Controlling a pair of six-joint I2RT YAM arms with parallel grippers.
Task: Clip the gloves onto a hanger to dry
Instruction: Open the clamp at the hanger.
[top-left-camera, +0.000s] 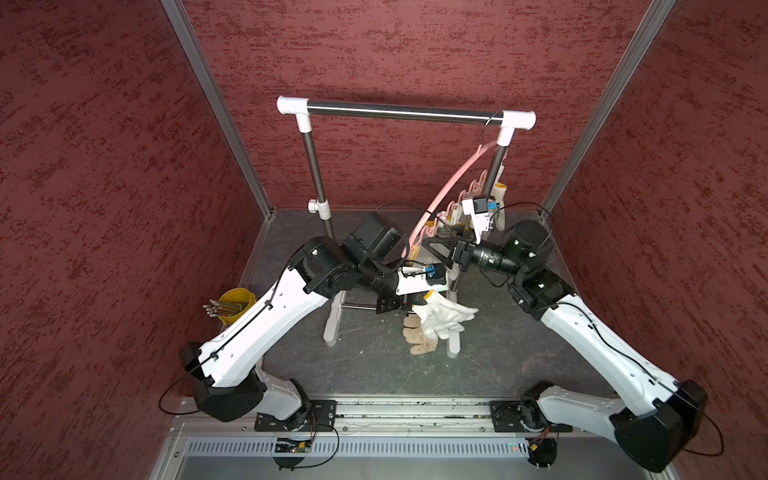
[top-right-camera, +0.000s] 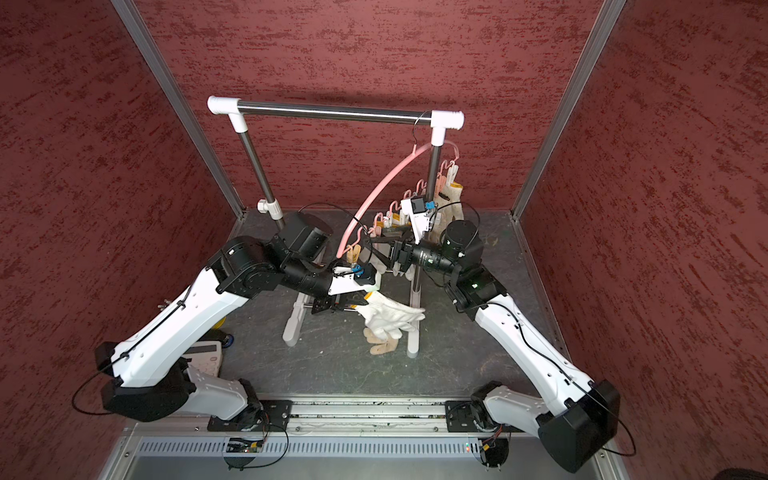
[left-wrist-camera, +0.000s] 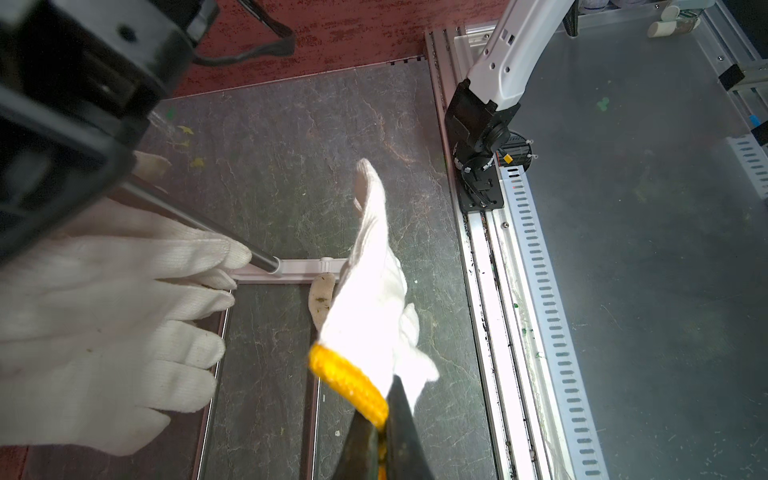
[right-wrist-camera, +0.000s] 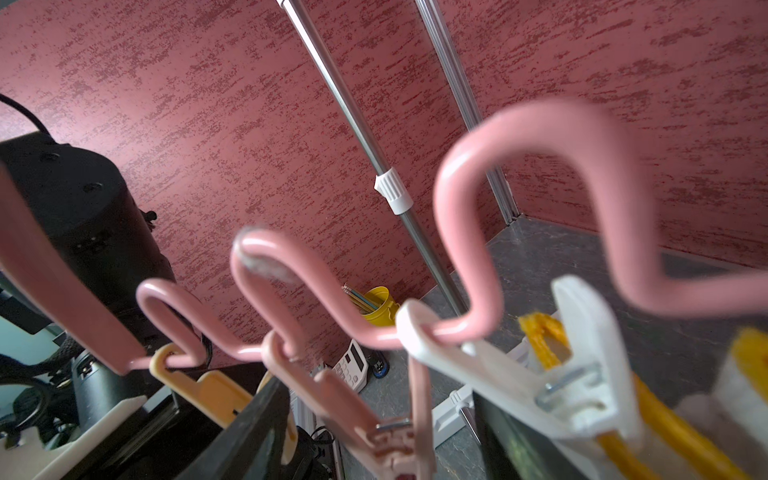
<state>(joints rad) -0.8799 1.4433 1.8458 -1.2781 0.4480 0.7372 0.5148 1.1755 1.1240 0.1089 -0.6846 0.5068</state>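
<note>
Apparently the step in hand is pairing a free clip with the next glove. The left fingers (left-wrist-camera: 392, 432) are clenched on the yellow cuff (left-wrist-camera: 349, 382) of a white glove (top-left-camera: 446, 316), which droops from them above the middle of the surface (top-left-camera: 519, 365). A dirtier beige glove (top-left-camera: 419, 338) lies flat at its 7 o'clock. The hanger (top-left-camera: 449, 183) slants down from the steel rack (top-left-camera: 399, 110) at 1 o'clock in both top views, and gloves already clipped (top-left-camera: 498, 189) hang at its far end. The right fingers (top-left-camera: 434, 246) are spread, straddling a pink clip (right-wrist-camera: 374, 419) without visibly pressing it. Just beside it, a white clip (right-wrist-camera: 582, 374) bites another yellow cuff.

To do this well, the right fingers should probably close squarely on the clip's two handle tails. Smooth hard plastic on a loose ring will likely swivel away from an off-centre squeeze. The left arm then wants to raise the cuff edge-first, deep into the mouth. The ribbed cuff is the thick, firm part, while the knitted body is soft and floppy and would slip. The clip should likely shut before the left fingers let go.
</note>
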